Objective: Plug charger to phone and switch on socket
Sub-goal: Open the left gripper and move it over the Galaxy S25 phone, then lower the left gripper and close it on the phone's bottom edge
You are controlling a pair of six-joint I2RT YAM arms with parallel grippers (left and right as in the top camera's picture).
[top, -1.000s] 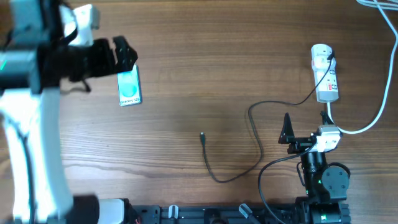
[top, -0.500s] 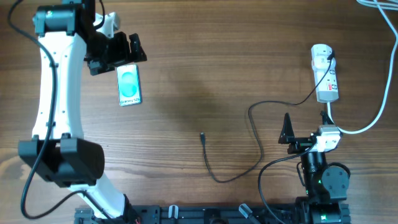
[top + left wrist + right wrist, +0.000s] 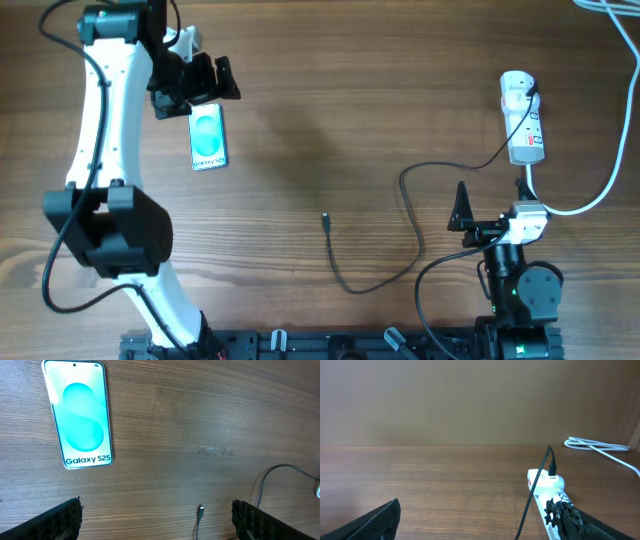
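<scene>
Swung inward since a second ago, left gripper (image 3: pixel 195 85) is hovering at the phone (image 3: pixel 208 137) — jaws released; right gripper (image 3: pixel 468 218) is sitting near the socket (image 3: pixel 523 118), jaws released, charger (image 3: pixel 327 224) lying mid-tabletop (image 3: pixel 300 100).

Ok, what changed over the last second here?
The left arm came down from high above the table's left side. The left gripper edged slightly right, open over the end of the phone away from its text. Nothing was gripped or released. The charger, socket and right arm stayed put.
</scene>
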